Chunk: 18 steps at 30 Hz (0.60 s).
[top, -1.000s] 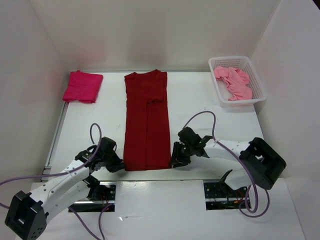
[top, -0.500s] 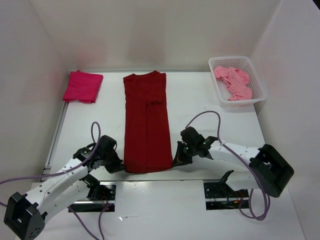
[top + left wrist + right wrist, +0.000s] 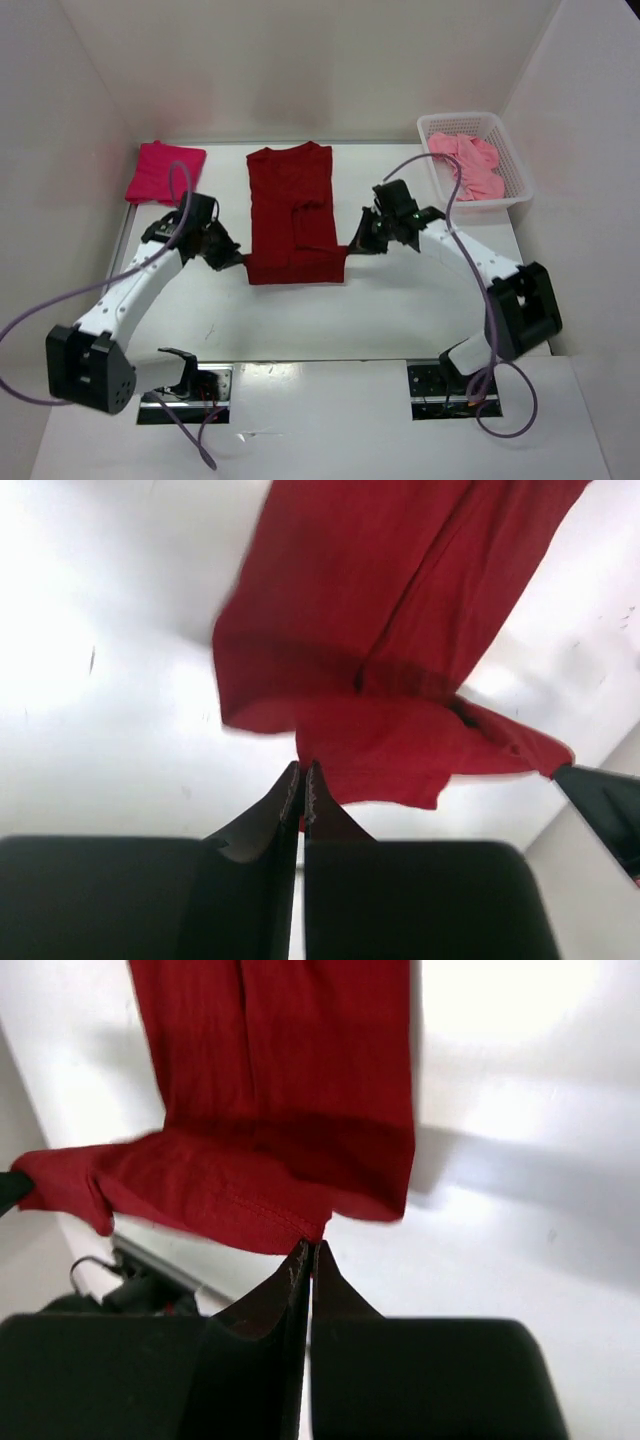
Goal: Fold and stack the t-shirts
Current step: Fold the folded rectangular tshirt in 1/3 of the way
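Note:
The dark red t-shirt (image 3: 294, 210) lies lengthwise in the middle of the table, its near hem lifted and carried toward the collar. My left gripper (image 3: 240, 262) is shut on the hem's left corner (image 3: 305, 780). My right gripper (image 3: 349, 247) is shut on the hem's right corner (image 3: 312, 1235). The hem hangs taut between the two grippers above the cloth. A folded crimson-pink t-shirt (image 3: 162, 172) rests at the back left. The light pink t-shirt (image 3: 468, 164) lies crumpled in the basket.
A white mesh basket (image 3: 512, 170) stands at the back right by the right wall. A metal rail (image 3: 118, 250) runs along the table's left edge. White walls close in on three sides.
Both grippers closed on the dark red t-shirt's near hem and carried it up and away from the front edge toward the middle, folding the shirt's lower half over.

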Each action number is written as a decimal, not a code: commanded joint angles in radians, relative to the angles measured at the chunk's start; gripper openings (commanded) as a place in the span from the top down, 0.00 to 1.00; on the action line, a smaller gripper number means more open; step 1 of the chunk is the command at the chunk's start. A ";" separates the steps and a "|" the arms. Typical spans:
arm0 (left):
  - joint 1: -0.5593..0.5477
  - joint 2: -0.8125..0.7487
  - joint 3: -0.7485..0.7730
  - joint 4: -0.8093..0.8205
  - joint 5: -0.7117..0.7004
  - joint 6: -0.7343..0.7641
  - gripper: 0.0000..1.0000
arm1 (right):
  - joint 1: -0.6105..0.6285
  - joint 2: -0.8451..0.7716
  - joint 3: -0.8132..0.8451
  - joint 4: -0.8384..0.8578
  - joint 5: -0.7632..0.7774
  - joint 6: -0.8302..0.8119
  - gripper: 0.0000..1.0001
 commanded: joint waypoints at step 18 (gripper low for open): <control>0.092 0.651 0.455 0.369 -0.128 0.250 0.93 | -0.151 0.701 0.769 -0.023 0.054 -0.214 1.00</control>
